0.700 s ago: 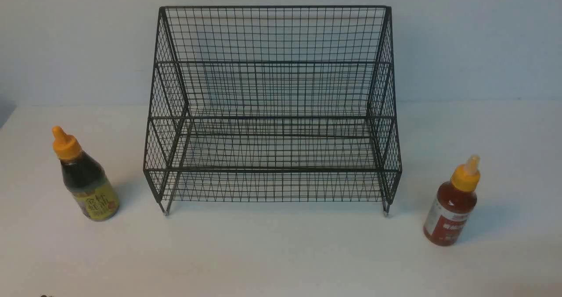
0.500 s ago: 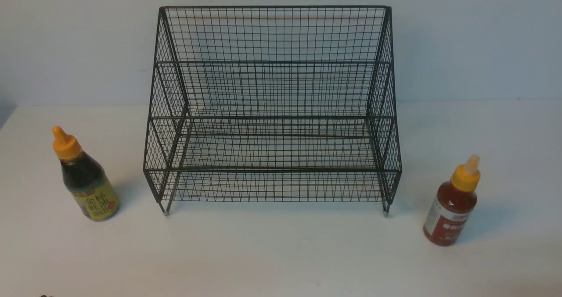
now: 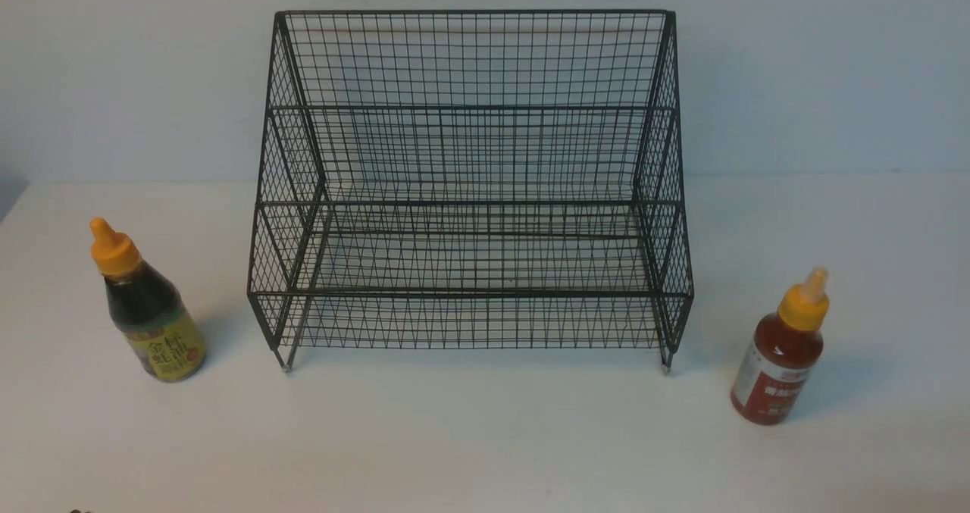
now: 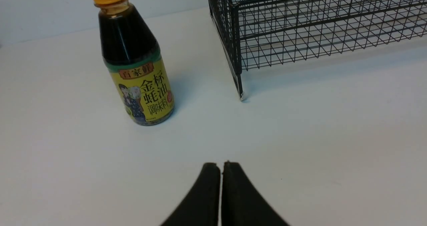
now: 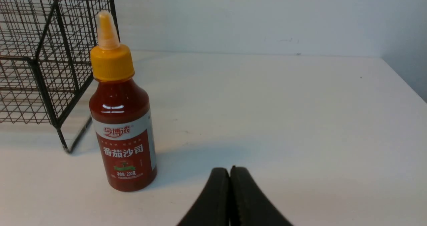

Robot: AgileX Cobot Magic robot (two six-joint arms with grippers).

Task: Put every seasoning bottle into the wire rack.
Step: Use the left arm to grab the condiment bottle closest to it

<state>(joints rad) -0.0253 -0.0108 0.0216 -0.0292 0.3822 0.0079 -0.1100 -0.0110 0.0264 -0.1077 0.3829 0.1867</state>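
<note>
From the front you see the wire rack (image 3: pixel 470 187) mid-desk (image 3: pixel 485 437), both tiers bare. The dark bottle (image 3: pixel 146 304) stands upright off its left side, the red bottle (image 3: pixel 782 350) upright off its right.

Your left wrist view shows the left hand (image 4: pixel 221 167) clenched on nothing, short of the dark bottle.

Your right wrist view shows the right hand (image 5: pixel 230 172) clenched likewise, near the red bottle.
</note>
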